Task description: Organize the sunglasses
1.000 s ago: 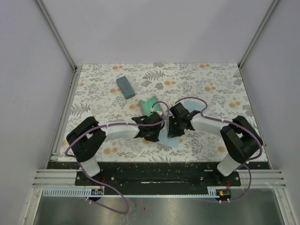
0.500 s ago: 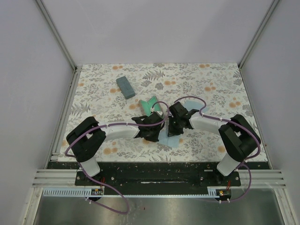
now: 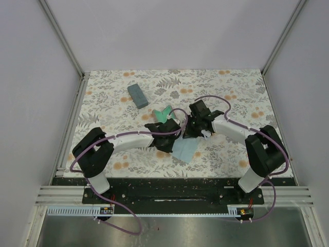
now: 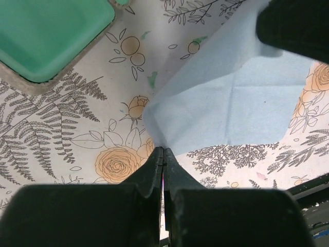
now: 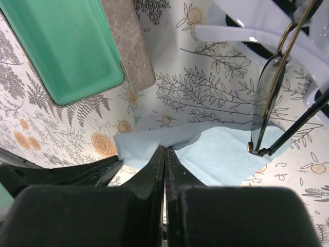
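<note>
On floral surface: open green case beyond cloth. Black sunglasses touching cloth edge. My left end effector and right end effector each pinch cloth. Best: move 2 corners together, cloth taut, clear of sunglasses.

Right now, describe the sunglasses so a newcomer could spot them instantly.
On the floral table, find the open green-lined case near the middle, then the light blue cloth just nearer the arms. The sunglasses are at that cloth's edge on the side away from the case: the only thin-framed thing with see-through lenses, unlike the soft cloth and boxy case.
</note>
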Tool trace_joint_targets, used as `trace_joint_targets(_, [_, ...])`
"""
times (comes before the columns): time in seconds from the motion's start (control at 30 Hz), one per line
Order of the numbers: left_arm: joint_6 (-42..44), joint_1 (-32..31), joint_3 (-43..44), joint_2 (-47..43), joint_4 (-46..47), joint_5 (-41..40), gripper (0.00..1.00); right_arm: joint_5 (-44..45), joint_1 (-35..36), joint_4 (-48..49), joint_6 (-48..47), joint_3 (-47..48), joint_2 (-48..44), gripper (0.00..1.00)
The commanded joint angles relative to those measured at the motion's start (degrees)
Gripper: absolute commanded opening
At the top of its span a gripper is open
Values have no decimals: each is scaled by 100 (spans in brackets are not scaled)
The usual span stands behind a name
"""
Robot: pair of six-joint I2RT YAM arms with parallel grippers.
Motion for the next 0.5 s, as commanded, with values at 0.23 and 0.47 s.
trace_joint_targets(0.23, [474, -156, 567, -90, -223, 176, 0, -643, -548, -38, -305, 345, 64, 0])
trace_joint_targets(0.47, [474, -569, 1050, 182, -442, 63, 0, -740, -715, -38, -437, 125, 38, 2])
